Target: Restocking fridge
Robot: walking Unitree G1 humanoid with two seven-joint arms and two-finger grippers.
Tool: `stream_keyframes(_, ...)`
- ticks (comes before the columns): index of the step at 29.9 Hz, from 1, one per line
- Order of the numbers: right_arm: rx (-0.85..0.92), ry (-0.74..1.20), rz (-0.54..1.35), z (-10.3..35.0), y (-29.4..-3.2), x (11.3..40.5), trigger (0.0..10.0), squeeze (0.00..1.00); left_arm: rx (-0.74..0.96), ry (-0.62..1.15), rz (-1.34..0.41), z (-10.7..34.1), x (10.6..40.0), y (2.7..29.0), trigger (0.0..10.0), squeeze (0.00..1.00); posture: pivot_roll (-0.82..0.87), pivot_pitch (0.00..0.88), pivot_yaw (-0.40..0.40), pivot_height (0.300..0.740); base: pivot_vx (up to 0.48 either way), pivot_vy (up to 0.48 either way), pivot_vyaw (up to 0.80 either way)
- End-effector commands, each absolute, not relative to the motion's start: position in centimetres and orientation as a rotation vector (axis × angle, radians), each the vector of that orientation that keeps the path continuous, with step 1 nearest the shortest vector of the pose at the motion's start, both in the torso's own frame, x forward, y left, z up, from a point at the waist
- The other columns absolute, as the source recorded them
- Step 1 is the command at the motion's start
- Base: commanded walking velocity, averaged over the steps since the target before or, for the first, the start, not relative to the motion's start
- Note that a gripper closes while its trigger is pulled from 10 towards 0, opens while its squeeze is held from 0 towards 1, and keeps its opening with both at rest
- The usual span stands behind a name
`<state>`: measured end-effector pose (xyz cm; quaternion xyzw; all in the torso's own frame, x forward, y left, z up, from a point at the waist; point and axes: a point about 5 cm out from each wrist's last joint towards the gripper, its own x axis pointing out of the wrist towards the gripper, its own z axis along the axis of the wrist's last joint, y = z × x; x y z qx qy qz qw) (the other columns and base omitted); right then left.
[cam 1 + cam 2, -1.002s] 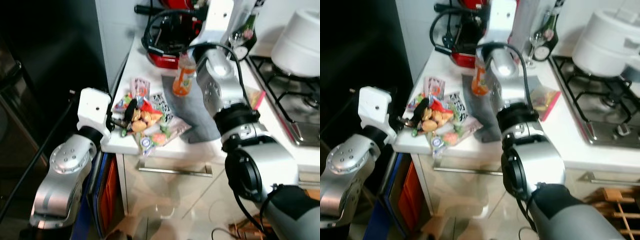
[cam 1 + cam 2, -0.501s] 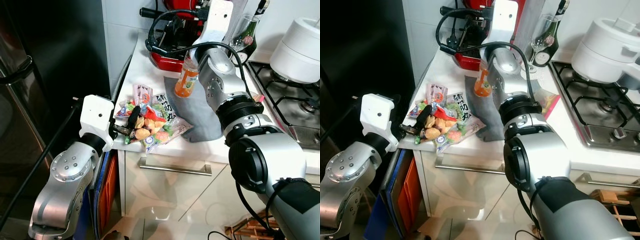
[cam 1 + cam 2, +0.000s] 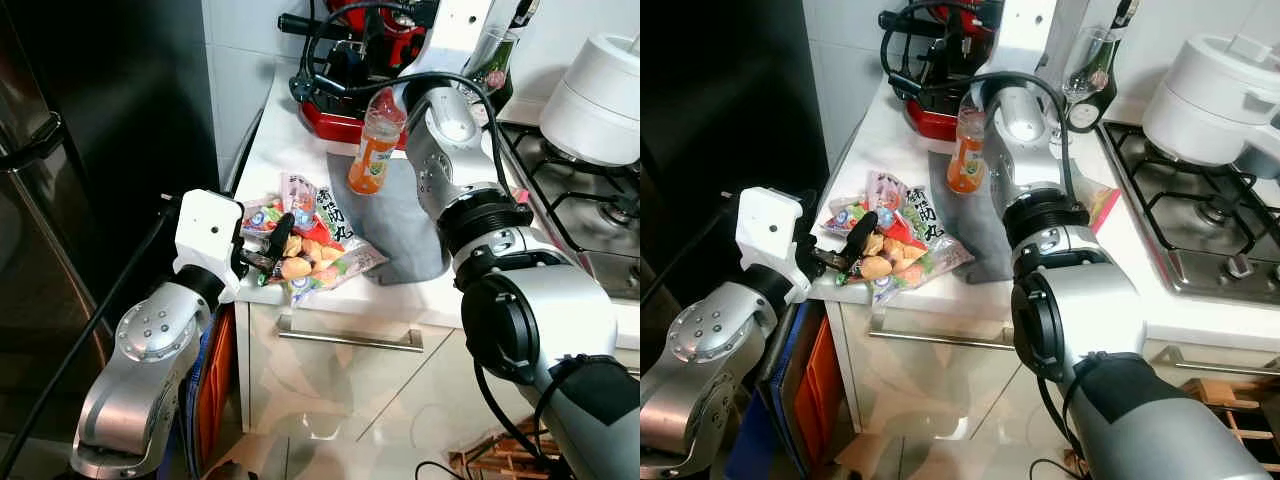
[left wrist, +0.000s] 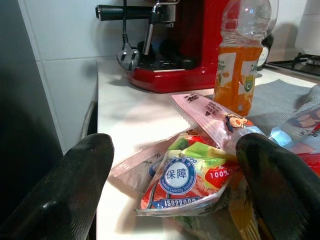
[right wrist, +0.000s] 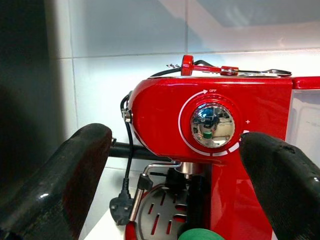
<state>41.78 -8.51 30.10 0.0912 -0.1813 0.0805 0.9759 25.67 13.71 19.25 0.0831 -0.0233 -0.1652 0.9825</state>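
The snack bags (image 3: 305, 250) at centre frame look light, soft and crinkly, so the left gripper (image 3: 272, 252), fingers spread around them, should pinch a bunched edge.

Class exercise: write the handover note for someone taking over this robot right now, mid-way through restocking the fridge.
Left pincer: open, at the counter's front corner, fingers either side of the snack packets, nothing gripped.
Right pincer: open, held high in front of the red coffee machine, above the orange drink bottle, holding nothing.
Things: packets piled at the white counter edge; bottle upright on the grey mat.
Fridge: to the robot's left, door shut.
Done: nothing stocked, as far as the pictures show.
Left: grasp items, open fridge, load them.
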Motion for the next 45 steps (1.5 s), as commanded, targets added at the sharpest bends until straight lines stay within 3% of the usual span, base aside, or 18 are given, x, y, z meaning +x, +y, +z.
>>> stream_keyframes(1,0.187,-0.377,0.131,30.7,-9.3,41.9,10.0,0.00,0.165,-0.013,-0.349,18.6,26.0,13.2,10.0,0.00,0.13,0.000,-0.139,0.740,0.000,0.000,0.00)
stream_keyframes(14,0.289,-0.157,0.088,28.0,-10.0,42.6,10.0,0.00,0.131,-0.079,-0.367,19.7,26.0,12.7,10.0,0.00,0.12,0.000,-0.136,0.740,0.000,0.000,0.00)
stream_keyframes(18,0.283,-0.098,0.129,27.4,-9.3,42.6,10.0,0.00,0.090,-0.168,-0.344,21.1,26.1,12.7,10.0,0.00,0.12,0.000,-0.135,0.740,0.000,0.000,0.00)
stream_keyframes(27,0.362,0.061,0.163,25.3,-8.8,42.6,9.8,0.00,0.085,-0.169,-0.346,21.1,26.4,12.6,10.0,0.00,0.12,0.000,-0.137,0.740,0.000,0.000,0.00)
stream_keyframes(28,0.370,0.058,0.162,25.3,-8.9,42.6,0.0,0.00,0.087,-0.168,-0.346,21.1,26.6,12.6,10.0,0.00,0.12,0.000,-0.136,0.740,0.000,0.000,0.00)
stream_keyframes(45,0.416,0.050,0.172,25.2,-9.2,42.6,0.0,0.00,0.168,-0.149,-0.420,20.9,27.9,11.7,10.0,0.00,0.11,0.000,-0.110,0.740,0.000,0.000,0.00)
